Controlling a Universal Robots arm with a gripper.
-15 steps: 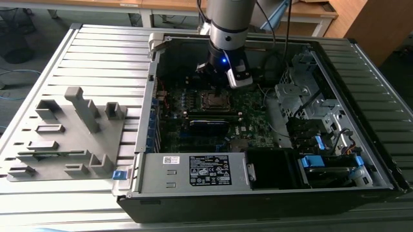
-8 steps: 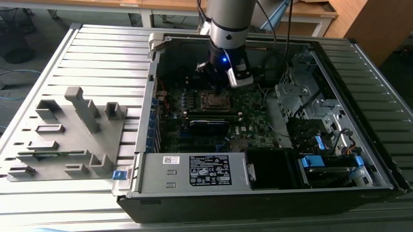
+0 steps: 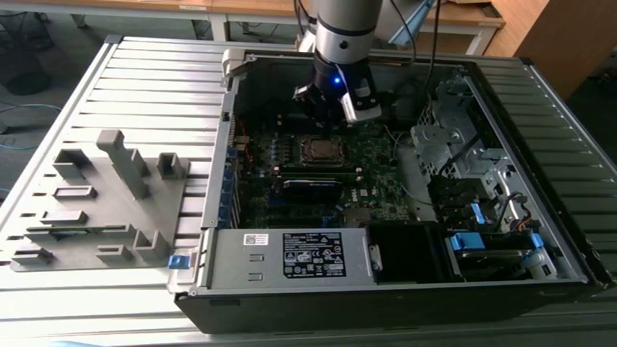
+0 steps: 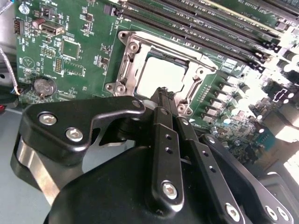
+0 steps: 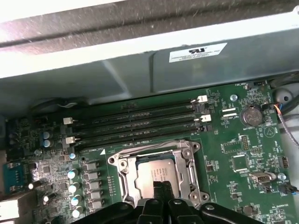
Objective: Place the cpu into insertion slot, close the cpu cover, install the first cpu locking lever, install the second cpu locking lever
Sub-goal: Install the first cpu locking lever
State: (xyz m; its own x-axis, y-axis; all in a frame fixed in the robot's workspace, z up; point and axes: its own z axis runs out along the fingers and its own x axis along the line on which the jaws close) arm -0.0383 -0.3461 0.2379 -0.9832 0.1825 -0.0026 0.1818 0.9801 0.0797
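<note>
The cpu (image 5: 156, 171) sits in the insertion slot (image 5: 127, 164) under the cpu cover (image 4: 187, 63); gripper (image 4: 162, 93) clenched, empty, just above

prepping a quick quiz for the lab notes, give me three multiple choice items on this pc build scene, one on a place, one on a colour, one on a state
1. Where does the cpu lie?
A. on the grey tray outside the case
B. in the insertion slot on the board
C. on the power supply

2. What colour is the circuit board?
A. blue
B. red
C. green

3. How do the fingers of the gripper stand?
A. closed together, holding nothing
B. spread wide
C. clamped on a memory stick

Answers:
1. B, both wrist views show the silvery chip seated in the socket, with the cpu cover framing it.
2. C, the board is dark green in both wrist views.
3. A, in the second wrist view the fingertips meet over the socket's edge with nothing between them.
</note>
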